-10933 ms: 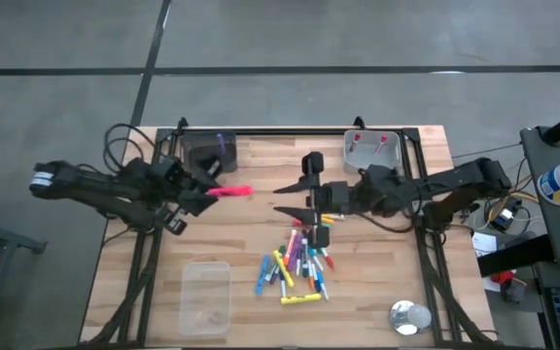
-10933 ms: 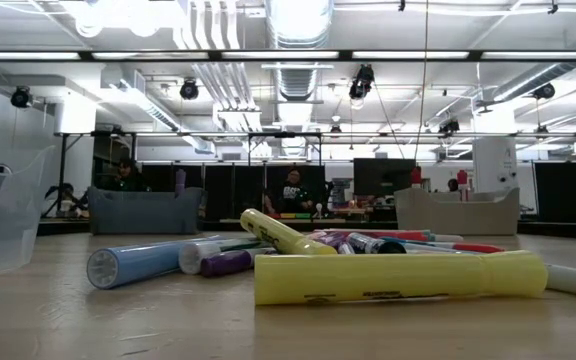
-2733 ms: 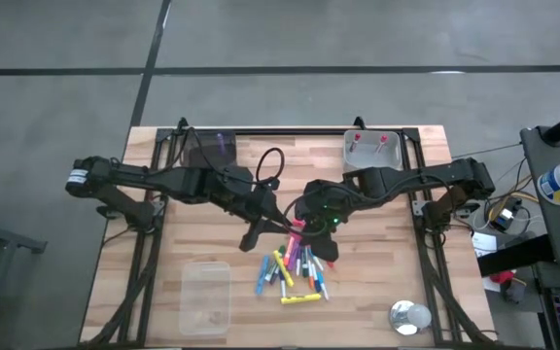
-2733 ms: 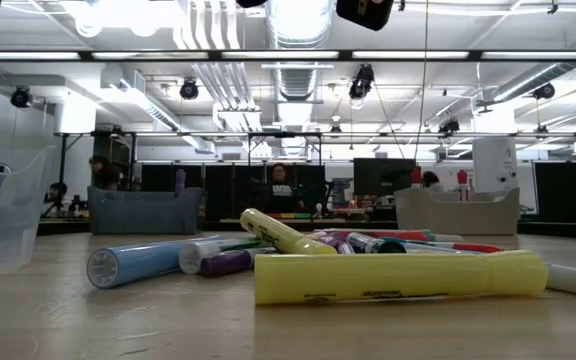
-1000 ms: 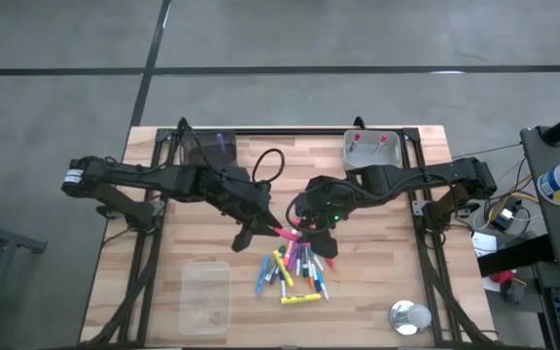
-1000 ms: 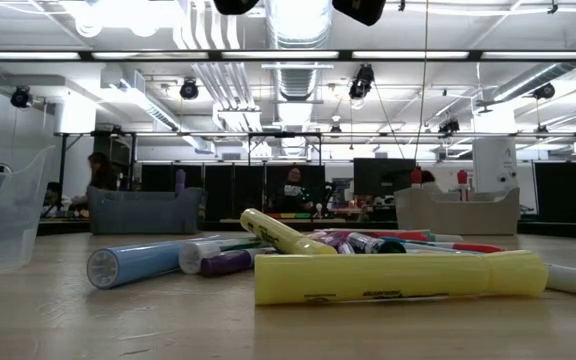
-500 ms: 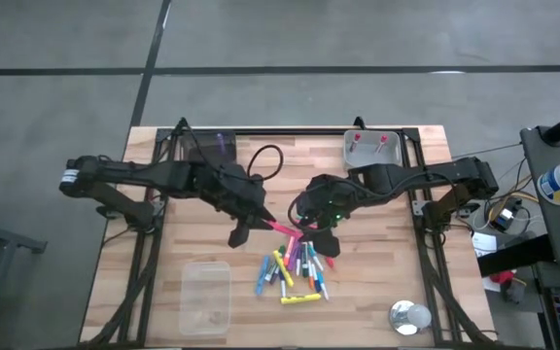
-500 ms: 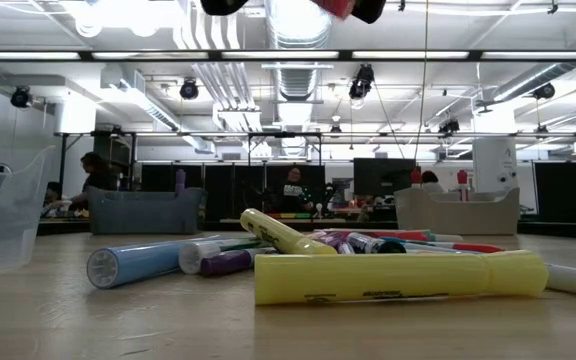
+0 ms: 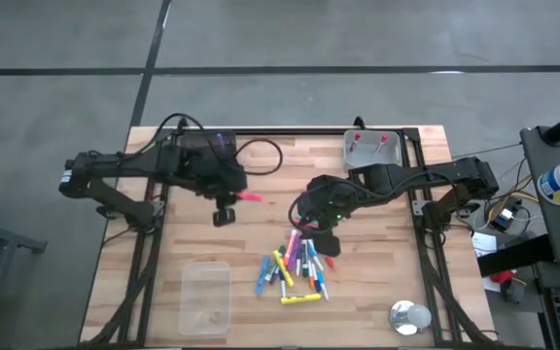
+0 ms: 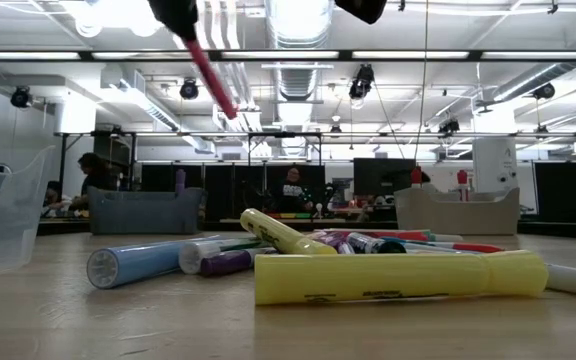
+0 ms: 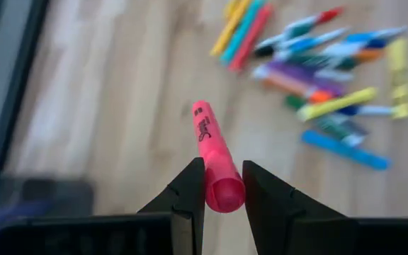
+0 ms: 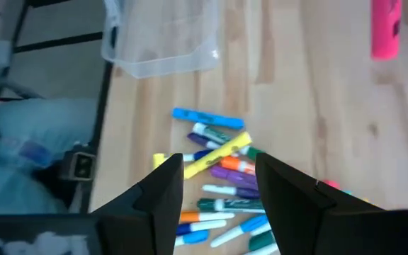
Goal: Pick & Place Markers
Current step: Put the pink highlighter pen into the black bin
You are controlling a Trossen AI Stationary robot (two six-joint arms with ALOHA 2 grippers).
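While the left gripper (image 11: pixel 218 185) jaws pinch a pink marker (image 11: pixel 214 156), the right gripper (image 12: pixel 218 180) jaws gape above the markers (image 9: pixel 297 267).

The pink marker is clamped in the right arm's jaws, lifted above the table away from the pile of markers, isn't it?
Not quite: the left gripper holds the pink marker, not the right. The left wrist view shows its jaws closed on the marker's end, lifted above the table away from the pile of markers. The right gripper is open and empty above that pile.
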